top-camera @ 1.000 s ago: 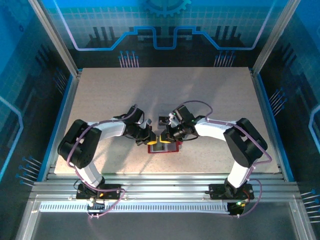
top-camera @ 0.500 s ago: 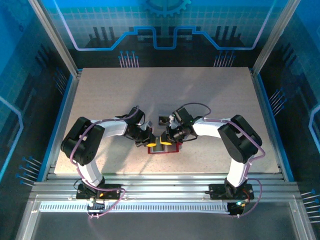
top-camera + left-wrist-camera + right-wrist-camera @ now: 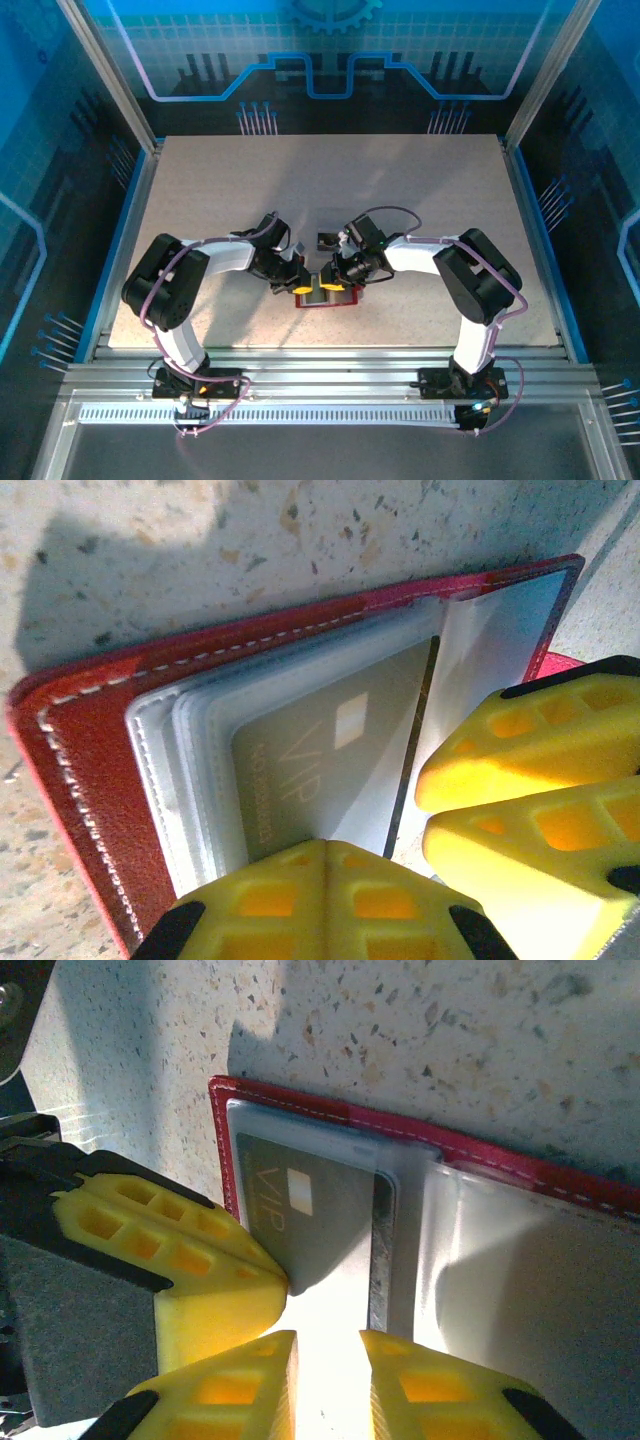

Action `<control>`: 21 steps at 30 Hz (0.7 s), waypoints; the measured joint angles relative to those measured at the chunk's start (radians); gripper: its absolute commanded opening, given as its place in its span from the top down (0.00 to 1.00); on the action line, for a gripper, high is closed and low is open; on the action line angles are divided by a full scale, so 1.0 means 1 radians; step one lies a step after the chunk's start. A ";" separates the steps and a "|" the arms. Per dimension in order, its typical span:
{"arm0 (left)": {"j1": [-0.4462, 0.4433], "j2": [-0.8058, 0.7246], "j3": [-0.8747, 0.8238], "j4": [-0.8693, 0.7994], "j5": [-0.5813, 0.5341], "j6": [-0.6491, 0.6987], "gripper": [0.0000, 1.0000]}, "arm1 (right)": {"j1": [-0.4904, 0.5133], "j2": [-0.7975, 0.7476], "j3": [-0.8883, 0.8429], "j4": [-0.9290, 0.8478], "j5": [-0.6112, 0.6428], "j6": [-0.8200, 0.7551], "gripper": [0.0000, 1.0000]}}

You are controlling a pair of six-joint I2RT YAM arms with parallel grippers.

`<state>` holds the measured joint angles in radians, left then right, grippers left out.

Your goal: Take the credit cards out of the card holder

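The red card holder (image 3: 325,302) lies open on the table between both grippers, its red stitched cover (image 3: 95,750) wrapping clear grey-silver sleeves. A dark grey card (image 3: 310,750) marked VIP sits in the top sleeve (image 3: 320,1210). My left gripper (image 3: 325,845) is shut, its joined yellow tips pressing down on that card's near edge. My right gripper (image 3: 328,1345) is open, one finger on each side of a narrow gap over the card's glaring bare end. The two grippers (image 3: 303,287) (image 3: 335,284) almost touch above the holder. No blue or pinkish card shows.
A small dark flat thing (image 3: 326,241) lies just behind the grippers. The speckled table (image 3: 220,180) stretches bare to the back and sides. Metal rails (image 3: 320,375) run along its near edge, and blue panels wall the cell.
The yellow tips have drawn slightly apart over the holder, the left one shifting left. The right arm's elbow has swung a little leftward. The holder stays in place.
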<state>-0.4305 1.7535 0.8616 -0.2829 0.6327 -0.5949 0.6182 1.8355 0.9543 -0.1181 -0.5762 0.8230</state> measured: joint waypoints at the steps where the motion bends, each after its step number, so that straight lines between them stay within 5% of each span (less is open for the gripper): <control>1: 0.000 0.000 0.000 0.000 0.000 0.000 1.00 | 0.000 0.002 0.000 0.000 0.000 0.000 0.78; 21: 0.000 0.000 0.000 0.000 -0.003 0.000 1.00 | 0.000 0.011 -0.006 0.009 -0.005 0.005 0.78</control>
<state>-0.4305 1.7535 0.8616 -0.2832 0.6300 -0.5949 0.6186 1.8465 0.9478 -0.1093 -0.5816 0.8276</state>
